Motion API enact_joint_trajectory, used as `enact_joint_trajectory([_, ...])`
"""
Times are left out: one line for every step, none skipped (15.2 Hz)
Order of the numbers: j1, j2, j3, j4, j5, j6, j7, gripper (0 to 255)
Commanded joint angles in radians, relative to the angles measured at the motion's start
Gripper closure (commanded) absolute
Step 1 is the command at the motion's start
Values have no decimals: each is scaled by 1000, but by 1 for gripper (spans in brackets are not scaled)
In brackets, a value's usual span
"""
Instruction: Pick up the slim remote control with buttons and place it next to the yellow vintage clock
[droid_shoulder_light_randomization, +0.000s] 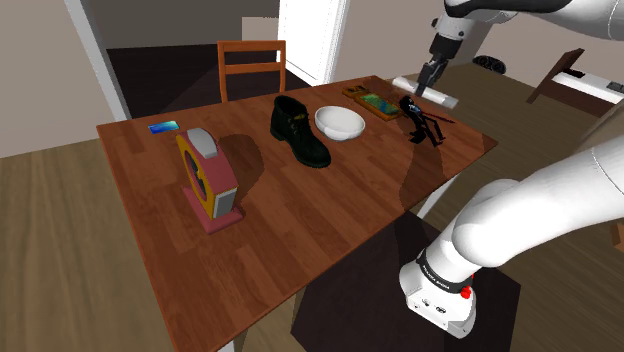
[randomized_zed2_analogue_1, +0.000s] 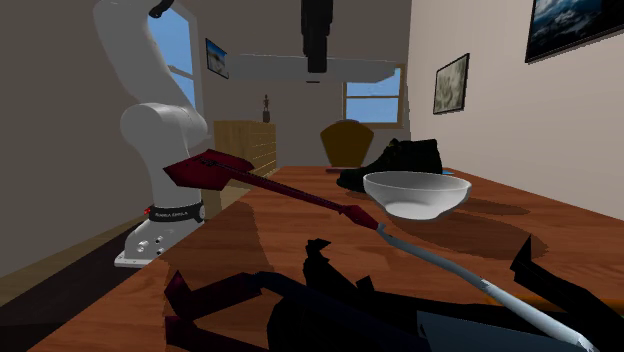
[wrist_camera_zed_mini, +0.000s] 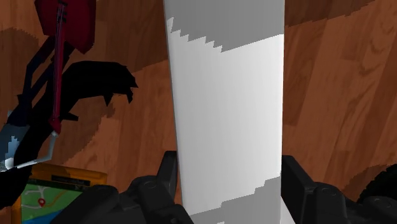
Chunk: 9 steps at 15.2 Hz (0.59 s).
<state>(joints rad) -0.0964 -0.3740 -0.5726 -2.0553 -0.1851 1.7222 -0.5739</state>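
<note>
I have the remote (wrist_camera_zed_mini: 229, 114) clamped in the gripper (wrist_camera_zed_mini: 229, 170). In the wrist view it reads as a plain white slab, and a black finger (wrist_camera_zed_mini: 167, 175) presses against each long side. From the second exterior view the remote (randomized_zed2_analogue_1: 300, 68) hangs level as a long pale bar, well above the counter, with the gripper (randomized_zed2_analogue_1: 318, 60) coming straight down onto its middle. In the shoulder view the remote (droid_shoulder_light_randomization: 426, 90) sits under the gripper (droid_shoulder_light_randomization: 431, 80) over the counter's far end, at that view's upper right.

Beneath the gripper lies a black angular object (droid_shoulder_light_randomization: 418, 122) with a dark red spade-shaped tool (randomized_zed2_analogue_1: 222, 170) across it. Its red blade (wrist_camera_zed_mini: 63, 25) shows beside the remote in the wrist view. Just beside that, toward the shoulder view's left, there is an orange-rimmed tray (droid_shoulder_light_randomization: 372, 100) with a green map picture. Then come a white bowl (droid_shoulder_light_randomization: 340, 122) and a black shoe (droid_shoulder_light_randomization: 298, 128), all resting on the wooden counter (droid_shoulder_light_randomization: 300, 220).

The yellow clock (droid_shoulder_light_randomization: 207, 178), on its pink base, stands upright well apart from the remote, toward the shoulder view's left end of the counter. A small blue card (droid_shoulder_light_randomization: 164, 127) lies near it. A wooden chair (droid_shoulder_light_randomization: 252, 65) stands at the counter's far side.
</note>
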Motion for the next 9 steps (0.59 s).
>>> enact_joint_trajectory([2, 0, 5, 30, 3, -30, 1, 255])
enact_joint_trajectory([3, 2, 7, 45, 4, -44, 1, 255])
enact_joint_trajectory([4, 3, 8, 59, 6, -57, 0, 255])
enact_joint_trajectory([5, 5, 9, 74, 7, -70, -1, 255])
enact_joint_trajectory([6, 7, 10, 89, 9, -83, -2, 255])
enact_joint_trajectory([7, 10, 11, 105, 10, -96, -3, 255])
enact_joint_trajectory([8, 12, 12, 120, 12, -110, -4, 255])
enact_joint_trajectory([9, 15, 12, 136, 14, -123, -5, 255])
enact_joint_trajectory([9, 16, 13, 141, 14, -127, -5, 255])
